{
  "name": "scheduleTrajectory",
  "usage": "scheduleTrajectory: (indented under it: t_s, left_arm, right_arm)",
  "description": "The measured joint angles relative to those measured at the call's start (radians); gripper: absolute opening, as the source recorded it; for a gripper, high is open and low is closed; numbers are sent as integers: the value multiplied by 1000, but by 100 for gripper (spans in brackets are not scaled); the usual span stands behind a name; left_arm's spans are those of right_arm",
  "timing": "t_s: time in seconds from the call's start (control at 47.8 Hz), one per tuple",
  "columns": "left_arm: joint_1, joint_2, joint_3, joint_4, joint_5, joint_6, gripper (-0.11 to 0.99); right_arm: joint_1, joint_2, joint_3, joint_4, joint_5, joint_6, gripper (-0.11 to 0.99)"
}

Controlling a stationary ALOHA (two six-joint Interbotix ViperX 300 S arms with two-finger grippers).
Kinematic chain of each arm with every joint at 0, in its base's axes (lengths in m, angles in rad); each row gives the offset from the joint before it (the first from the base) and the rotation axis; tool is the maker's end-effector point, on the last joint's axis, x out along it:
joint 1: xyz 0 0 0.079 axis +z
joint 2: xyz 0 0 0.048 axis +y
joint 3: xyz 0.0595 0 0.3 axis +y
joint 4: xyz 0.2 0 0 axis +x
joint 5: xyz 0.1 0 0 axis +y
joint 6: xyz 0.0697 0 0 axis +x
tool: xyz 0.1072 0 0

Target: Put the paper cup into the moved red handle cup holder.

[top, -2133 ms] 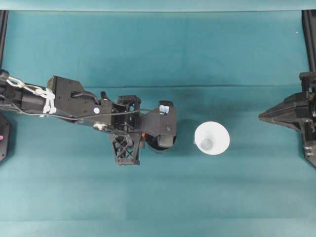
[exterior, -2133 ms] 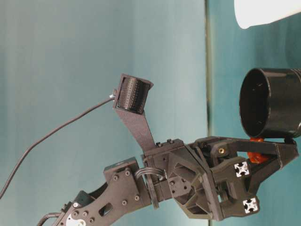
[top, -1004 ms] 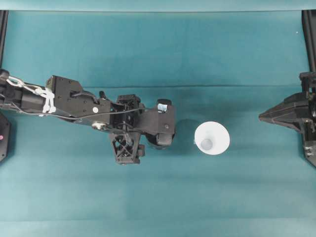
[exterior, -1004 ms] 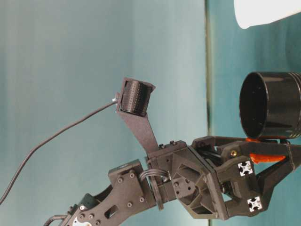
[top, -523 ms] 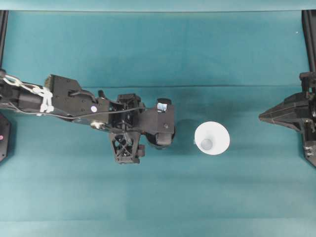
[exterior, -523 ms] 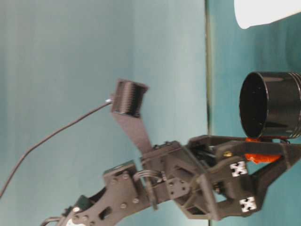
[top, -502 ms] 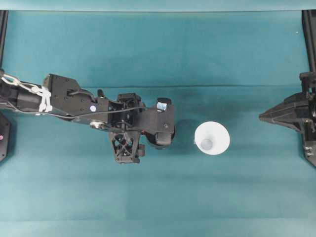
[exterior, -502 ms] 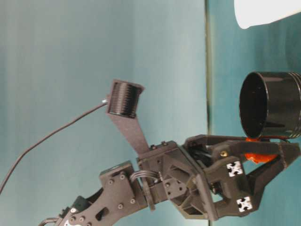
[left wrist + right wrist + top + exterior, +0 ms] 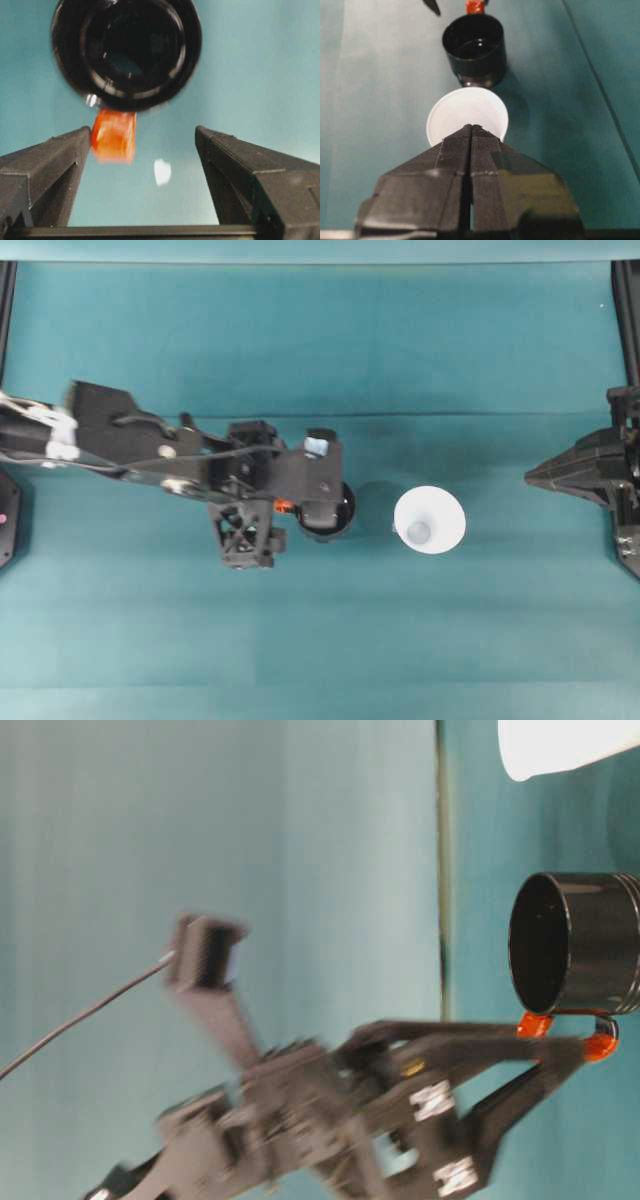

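Left gripper reaches in from the bench's left edge toward the middle, jaws spread wide, holding nothing. In the left wrist view the two black fingers stand apart on either side of the red-orange handle tab, neither clamped on it; the left one sits just beside the tab, touching or not I cannot tell.

Red handle cup holder stands upright near the bench's middle, mouth up, long axis vertical. Glossy black, round, empty inside. Its handle tab sticks out sideways toward the left gripper, away from the paper cup. Table-level view shows the tab as a thin red-orange loop at the holder's side, between the fingertips.

Paper cup stands upright just to the right of the holder, a small gap between them, not touching. White, wide round rim tapering to a smaller greyish base, empty. Right wrist view has cup and holder in line, cup nearer.

Right gripper sits at the bench's right edge, well apart from the cup, fingers pressed together on nothing.

Against half a second ago: the jaws gripped the tab then, now they are off it and wide. The left arm has risen a little and shows blurred in the table-level view. Holder, cup and right gripper unchanged
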Motion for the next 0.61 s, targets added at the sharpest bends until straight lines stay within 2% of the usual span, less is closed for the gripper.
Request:
scheduleTrajectory:
  t_s: [0.355,0.606]
  left_arm:
    - [3,-255,138,0,-3,-2,90]
    - [3,-382,225,-2,-11,-3,90]
  right_arm:
    - [-3,0,2,0,5,3,-11]
    - [-8,21,2,0,41,55,-11]
